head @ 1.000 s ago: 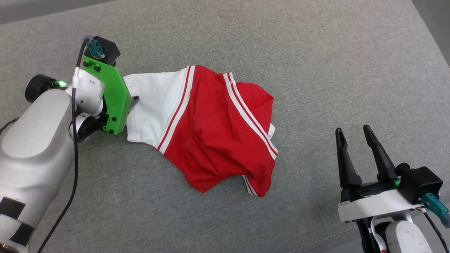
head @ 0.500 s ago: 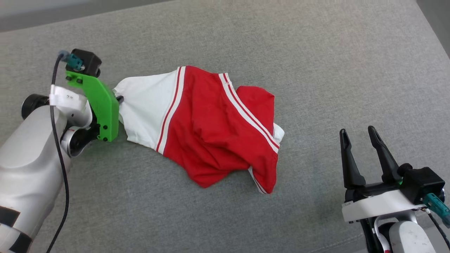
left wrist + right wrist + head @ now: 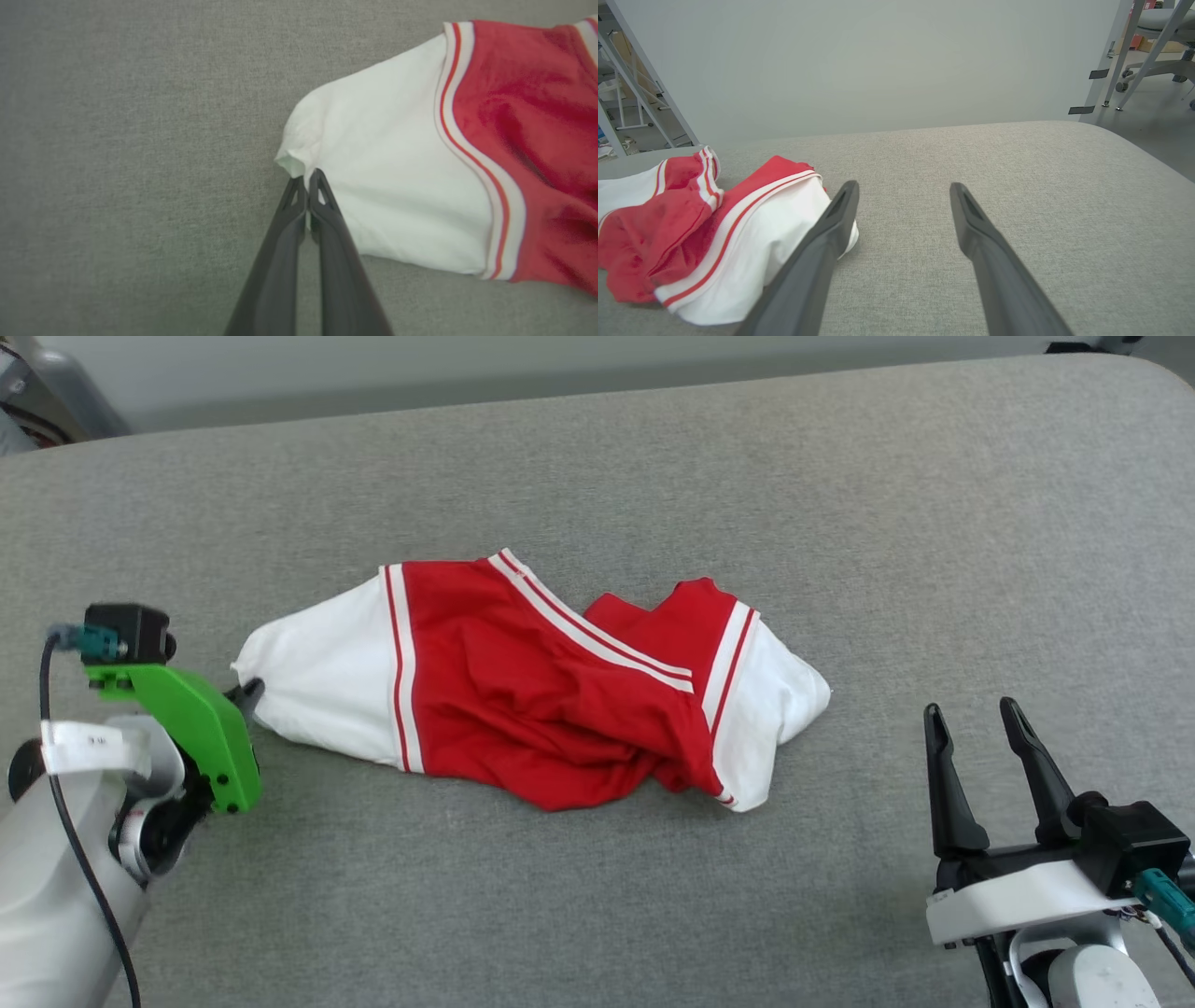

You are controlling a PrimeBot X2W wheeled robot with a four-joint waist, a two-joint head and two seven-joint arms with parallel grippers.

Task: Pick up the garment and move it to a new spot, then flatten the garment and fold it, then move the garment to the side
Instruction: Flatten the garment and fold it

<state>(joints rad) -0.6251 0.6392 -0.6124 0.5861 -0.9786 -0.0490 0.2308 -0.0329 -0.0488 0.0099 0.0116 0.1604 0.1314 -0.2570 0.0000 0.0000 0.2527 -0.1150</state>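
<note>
The garment lies crumpled in the middle of the grey cushion: a red body with white sleeves and red-white striped trim. My left gripper is at the garment's left end, shut on the edge of the white sleeve. In the left wrist view my left gripper has both dark fingers pressed together with a pinch of white cloth between the tips. My right gripper hovers open at the lower right, apart from the garment. The right wrist view shows my right gripper with the garment to its left.
The grey fabric cushion spreads under everything; its far edge runs along the top and its right edge curves down at the upper right. Beyond it stand a pale wall, metal frame legs and a chair base.
My left gripper closed on the white sleeve edge and drew it left and toward me. The garment shifted and its right white sleeve came into sight. The head camera tilted up.
</note>
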